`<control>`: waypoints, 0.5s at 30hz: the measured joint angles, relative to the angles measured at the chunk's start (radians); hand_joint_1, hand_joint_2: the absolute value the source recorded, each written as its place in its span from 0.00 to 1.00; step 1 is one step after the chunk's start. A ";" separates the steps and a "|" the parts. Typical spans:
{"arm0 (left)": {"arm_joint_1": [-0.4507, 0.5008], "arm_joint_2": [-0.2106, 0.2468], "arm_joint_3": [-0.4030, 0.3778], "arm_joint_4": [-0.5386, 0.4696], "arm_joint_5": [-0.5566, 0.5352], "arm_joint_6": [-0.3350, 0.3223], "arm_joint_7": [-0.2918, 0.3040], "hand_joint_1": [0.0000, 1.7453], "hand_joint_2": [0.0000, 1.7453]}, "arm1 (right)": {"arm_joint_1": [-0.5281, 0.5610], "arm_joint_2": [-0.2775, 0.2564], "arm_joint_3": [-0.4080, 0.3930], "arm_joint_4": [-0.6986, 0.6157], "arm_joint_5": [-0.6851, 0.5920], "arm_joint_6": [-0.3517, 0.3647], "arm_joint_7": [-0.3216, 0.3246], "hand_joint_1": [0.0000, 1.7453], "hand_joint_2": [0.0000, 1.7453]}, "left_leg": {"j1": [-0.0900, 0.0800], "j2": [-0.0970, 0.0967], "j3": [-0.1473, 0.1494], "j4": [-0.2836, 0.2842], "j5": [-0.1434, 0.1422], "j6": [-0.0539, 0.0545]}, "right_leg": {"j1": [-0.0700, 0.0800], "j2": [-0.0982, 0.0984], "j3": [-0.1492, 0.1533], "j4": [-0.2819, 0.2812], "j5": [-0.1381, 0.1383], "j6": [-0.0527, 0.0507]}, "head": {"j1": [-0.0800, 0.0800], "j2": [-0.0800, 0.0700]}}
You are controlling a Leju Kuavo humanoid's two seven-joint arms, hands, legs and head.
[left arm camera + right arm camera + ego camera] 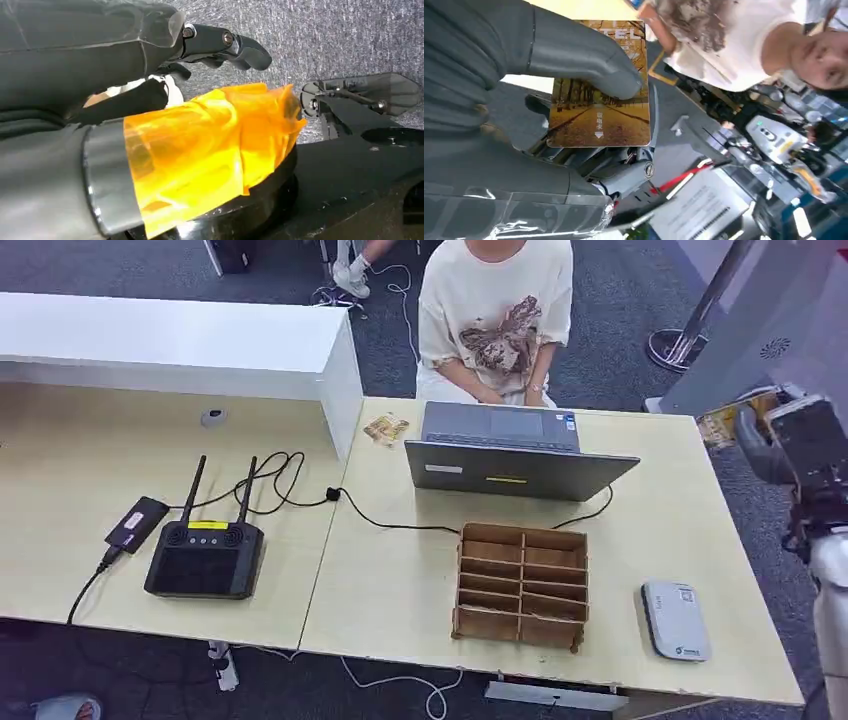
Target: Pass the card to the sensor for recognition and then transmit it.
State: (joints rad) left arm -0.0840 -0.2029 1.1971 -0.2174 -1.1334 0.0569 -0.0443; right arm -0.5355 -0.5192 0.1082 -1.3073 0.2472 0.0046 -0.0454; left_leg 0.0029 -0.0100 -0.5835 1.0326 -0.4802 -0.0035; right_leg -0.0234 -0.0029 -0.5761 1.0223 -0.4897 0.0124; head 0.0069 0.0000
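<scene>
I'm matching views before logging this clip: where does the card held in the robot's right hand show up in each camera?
Head view: the card peeks out at the right edge, beside the raised right hand, past the table's far right corner.
Left wrist view: not in it.
Right wrist view: upper centre, pinned under the thick grey thumb.
Shared landmark: the person in the white printed T-shirt.

Item counts. Tables: two light wooden surfaces, with one white raised counter at their far left. Laptop: one. Wooden compartment organizer: one. White card reader: one. Black remote controller with two antennas: one. Small black device on a cable: one. Cards: two, one on the table, one in the right robot hand. Persons: two, one seated, one partly in view behind.
</scene>
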 joint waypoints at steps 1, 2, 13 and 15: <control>-0.001 0.000 0.000 0.000 0.000 -0.002 0.001 0.00 0.00 | -0.030 0.003 0.016 0.008 0.017 -0.006 0.001 1.00 1.00 | 0.000 0.000 0.000 0.000 0.000 0.000 | 0.000 0.000 0.000 0.000 0.000 0.000 | 0.000 0.000; -0.003 0.000 0.000 0.000 0.000 -0.003 0.003 0.00 0.00 | -0.064 0.008 0.035 0.018 0.038 -0.011 0.004 1.00 1.00 | 0.000 0.000 0.000 0.000 0.001 0.000 | 0.000 0.000 0.000 0.000 0.000 0.000 | 0.000 0.000; -0.018 -0.004 -0.004 0.000 -0.018 -0.012 0.022 0.00 0.00 | -0.370 0.118 0.298 0.158 0.269 -0.031 0.059 1.00 1.00 | 0.001 -0.001 0.000 0.000 0.002 -0.001 | 0.001 -0.001 -0.001 0.001 0.001 -0.001 | 0.000 0.000; -0.019 -0.006 -0.005 0.000 -0.018 -0.012 0.023 0.00 0.00 | -0.390 0.131 0.318 0.173 0.274 -0.032 0.061 1.00 1.00 | 0.001 -0.002 0.000 0.000 0.002 -0.001 | 0.001 -0.002 -0.001 0.001 0.001 -0.001 | 0.000 0.000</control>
State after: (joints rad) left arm -0.1031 -0.2087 1.1925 -0.2174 -1.1517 0.0446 -0.0214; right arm -0.9258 -0.3883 0.4265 -1.1345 0.5215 -0.0271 0.0156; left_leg 0.0037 -0.0121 -0.5836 1.0327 -0.4784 -0.0048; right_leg -0.0227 -0.0050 -0.5766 1.0233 -0.4890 0.0114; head 0.0072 0.0000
